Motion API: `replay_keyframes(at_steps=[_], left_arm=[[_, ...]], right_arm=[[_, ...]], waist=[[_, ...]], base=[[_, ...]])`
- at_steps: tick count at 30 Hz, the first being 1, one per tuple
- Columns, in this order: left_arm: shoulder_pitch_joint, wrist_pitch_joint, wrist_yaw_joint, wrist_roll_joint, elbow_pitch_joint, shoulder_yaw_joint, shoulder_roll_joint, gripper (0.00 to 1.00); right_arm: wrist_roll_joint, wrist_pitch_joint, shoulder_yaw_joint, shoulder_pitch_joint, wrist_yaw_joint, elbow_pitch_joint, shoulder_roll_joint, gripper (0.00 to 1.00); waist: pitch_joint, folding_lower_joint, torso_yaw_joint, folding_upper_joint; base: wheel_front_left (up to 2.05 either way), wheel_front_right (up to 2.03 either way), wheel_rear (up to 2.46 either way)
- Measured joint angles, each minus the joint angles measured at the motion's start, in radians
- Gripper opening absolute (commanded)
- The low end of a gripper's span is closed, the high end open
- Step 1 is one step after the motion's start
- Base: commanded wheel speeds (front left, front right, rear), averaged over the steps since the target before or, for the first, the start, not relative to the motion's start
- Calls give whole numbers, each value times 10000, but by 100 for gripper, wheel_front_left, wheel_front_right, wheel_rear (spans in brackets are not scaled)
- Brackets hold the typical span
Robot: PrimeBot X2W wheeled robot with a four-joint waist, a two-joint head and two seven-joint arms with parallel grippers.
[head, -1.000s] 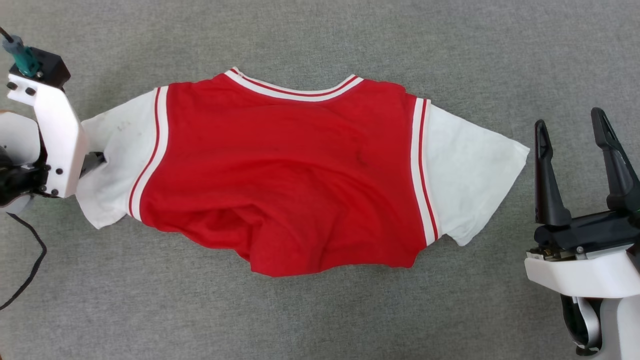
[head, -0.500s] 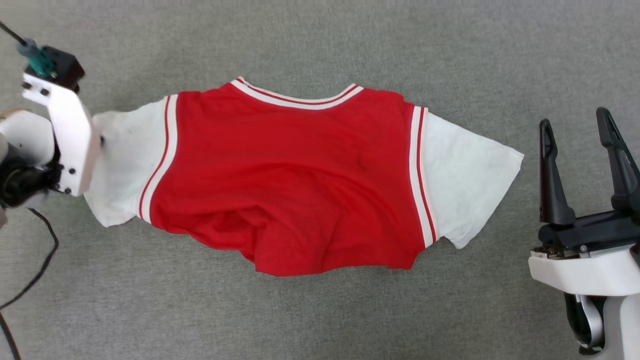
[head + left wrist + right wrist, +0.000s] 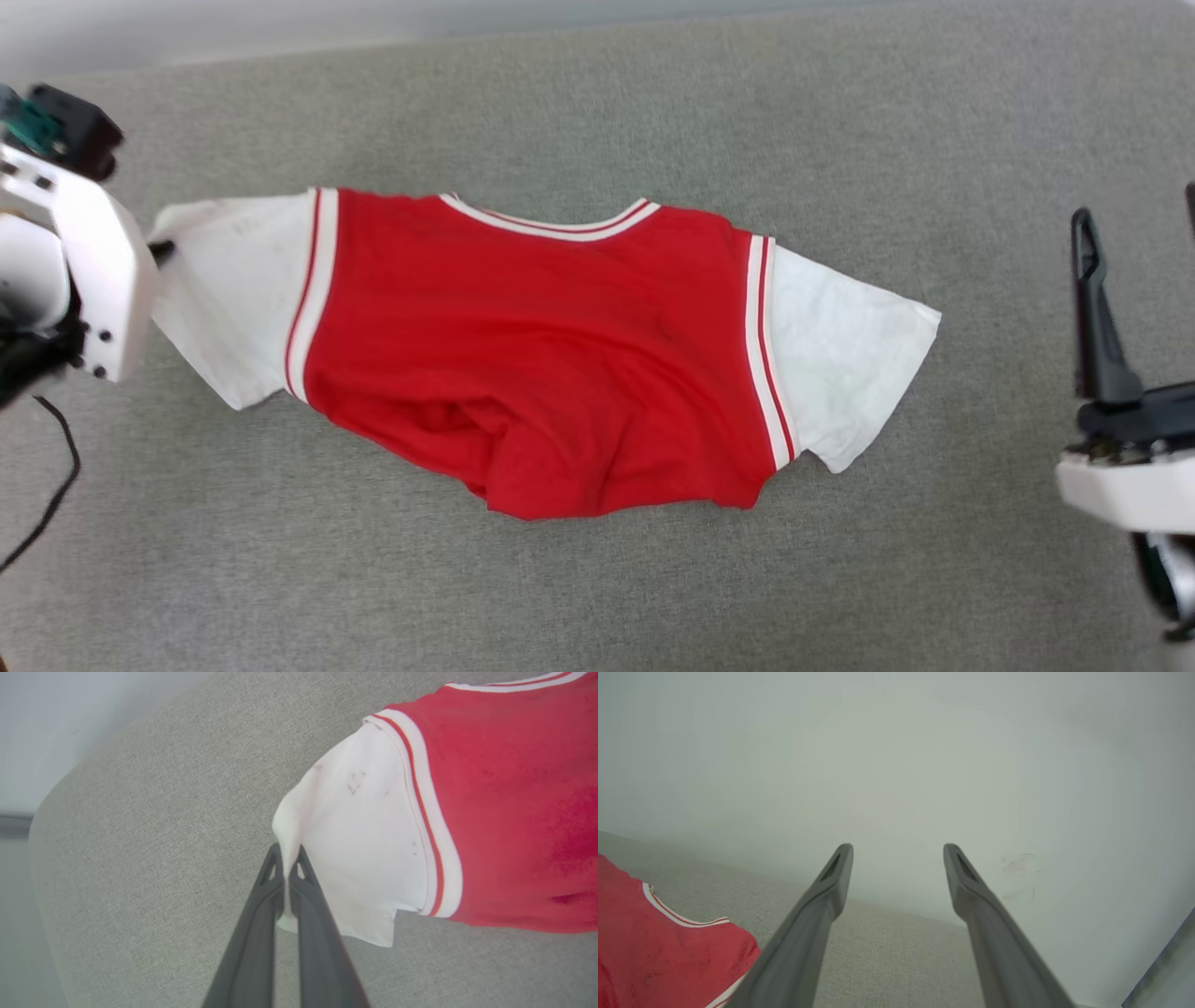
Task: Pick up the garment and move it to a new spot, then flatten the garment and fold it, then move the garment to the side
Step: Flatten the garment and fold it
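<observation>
The garment (image 3: 532, 355), a red T-shirt with white sleeves and striped trim, lies spread across the grey surface, neckline toward the far side. Its lower hem is bunched in folds. My left gripper (image 3: 163, 250) is at the far left, shut on the edge of the left white sleeve (image 3: 238, 299). In the left wrist view the two fingers (image 3: 286, 851) pinch a raised fold of that sleeve (image 3: 359, 849). My right gripper (image 3: 1134, 210) stands open at the right edge, apart from the right sleeve (image 3: 850, 364). Its fingers (image 3: 898, 849) are spread with nothing between them, and the garment (image 3: 654, 947) lies to their lower left.
The grey cloth-covered surface (image 3: 597, 597) extends all around the garment. Its far edge (image 3: 560, 33) meets a pale strip at the top. A black cable (image 3: 56, 485) hangs by my left arm. A pale wall (image 3: 896, 765) rises ahead of the right gripper.
My left gripper has shut on the left sleeve's edge and lifted it off the surface. The head view has shifted, so the surface's far edge now shows.
</observation>
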Motion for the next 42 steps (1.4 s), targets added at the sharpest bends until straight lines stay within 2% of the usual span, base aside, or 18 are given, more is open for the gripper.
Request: replay_keyframes(at_steps=[3,5,11,18,22,26,32,40,41,42], left_arm=[[205,-159,109,56,-410,-65,27,0],[259,-240,217,186,-679,-105,33,0],[313,-326,499,351,-1459,-136,19,0],[77,-416,711,562,-2067,-67,-6,0],[-103,-491,788,723,-2274,-21,-61,0],[-299,-581,796,871,-2370,12,-224,0],[-539,-683,784,995,-2433,59,-351,0],[-607,-805,698,1068,-2211,25,-518,0],[-606,-838,690,1070,-2151,12,-537,0],[-604,-895,671,1083,-2113,2,-562,0]], right_arm=[[63,23,207,-435,0,525,-995,100],[303,779,746,-808,0,1016,-1831,100],[2568,4435,3120,-2531,0,1768,-4067,100],[5902,8385,5586,-4402,0,2100,-5666,100],[7112,10282,6512,-5247,0,2382,-6061,100],[7411,11064,7221,-5862,0,2846,-6153,100],[7568,11169,7860,-6285,0,4023,-5643,100],[7873,10512,8878,-6593,-10,4437,-5722,99],[7875,10272,8985,-6629,-17,4491,-5733,32],[7871,9996,9062,-6648,-13,4577,-5731,0]], waist=[[-221,0,72,0],[-327,0,145,0],[-367,0,352,0],[-20,0,594,0],[303,0,757,0],[670,0,970,0],[1241,1,1250,0],[1578,-2,1385,0],[1536,-2,1364,0],[1482,-2,1343,0]], base=[[0,0,0],[0,0,0],[0,0,0],[0,0,0],[0,0,0],[0,0,0],[0,0,0],[0,0,0],[0,0,0],[0,0,0]])
